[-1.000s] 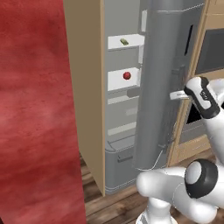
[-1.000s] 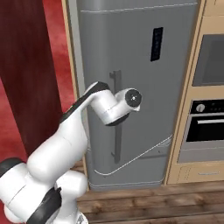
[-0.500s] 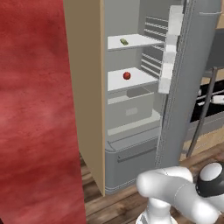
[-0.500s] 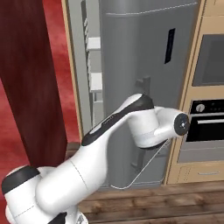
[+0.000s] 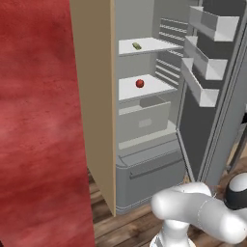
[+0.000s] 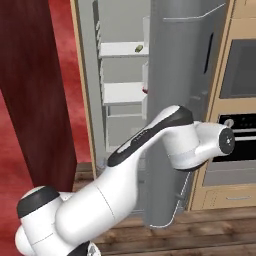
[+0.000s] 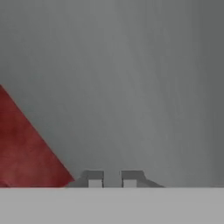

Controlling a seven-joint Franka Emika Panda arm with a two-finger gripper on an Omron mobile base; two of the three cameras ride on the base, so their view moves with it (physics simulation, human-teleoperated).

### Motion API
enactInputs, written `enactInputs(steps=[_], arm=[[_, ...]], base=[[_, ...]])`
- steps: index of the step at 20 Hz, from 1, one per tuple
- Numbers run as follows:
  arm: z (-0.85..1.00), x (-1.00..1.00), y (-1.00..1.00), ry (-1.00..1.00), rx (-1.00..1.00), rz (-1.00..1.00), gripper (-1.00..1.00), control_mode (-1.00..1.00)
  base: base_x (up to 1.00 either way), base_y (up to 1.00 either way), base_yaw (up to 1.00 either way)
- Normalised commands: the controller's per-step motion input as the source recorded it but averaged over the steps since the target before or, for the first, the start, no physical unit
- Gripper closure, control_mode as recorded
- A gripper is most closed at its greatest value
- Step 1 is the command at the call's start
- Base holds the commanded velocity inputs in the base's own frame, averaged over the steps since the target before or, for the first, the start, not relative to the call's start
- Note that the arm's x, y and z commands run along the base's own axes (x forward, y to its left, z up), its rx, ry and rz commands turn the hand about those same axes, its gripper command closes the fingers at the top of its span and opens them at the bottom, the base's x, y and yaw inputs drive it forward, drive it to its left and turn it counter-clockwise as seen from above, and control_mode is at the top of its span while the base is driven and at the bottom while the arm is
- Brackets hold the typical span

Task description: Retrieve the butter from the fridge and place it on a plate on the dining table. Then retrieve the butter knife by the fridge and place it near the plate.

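Butter (image 5: 137,46) lies on top shelf inside fridge (image 5: 144,159), w/ small red ball (image 5: 140,83) on shelf below it; also seen in right base view (image 6: 139,48). Fridge door (image 5: 219,96) stands swung wide, its inner bins facing the shelves. Bottom drawer shut. Gripper (image 7: 112,180) sits close against grey door surface, fingers narrowed to a small gap, nothing held between them. Red wall (image 5: 43,125) flanks fridge's left; black oven (image 6: 240,95) to its right.

place: home kitchen, rendered
giveaways: open grey fridge (image 5: 212,140) with shelves, built-in black oven (image 6: 240,145), tan cabinets, wood floor (image 6: 200,230), red wall (image 5: 38,120)
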Motion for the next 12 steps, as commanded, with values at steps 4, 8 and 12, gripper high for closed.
enactInputs(steps=[4, 8, 12], arm=[[0.03, -0.29, -0.23, 0.0, 0.01, -0.05, -1.0, -1.0], [0.21, -0.81, -0.3, 0.01, 0.0, -0.2, -1.0, -1.0], [0.12, -0.8, -0.01, 0.05, -0.03, -0.4, -1.0, -1.0]], base=[[0.0, 0.0, 0.0], [0.0, 0.0, 0.0], [0.0, 0.0, 0.0]])
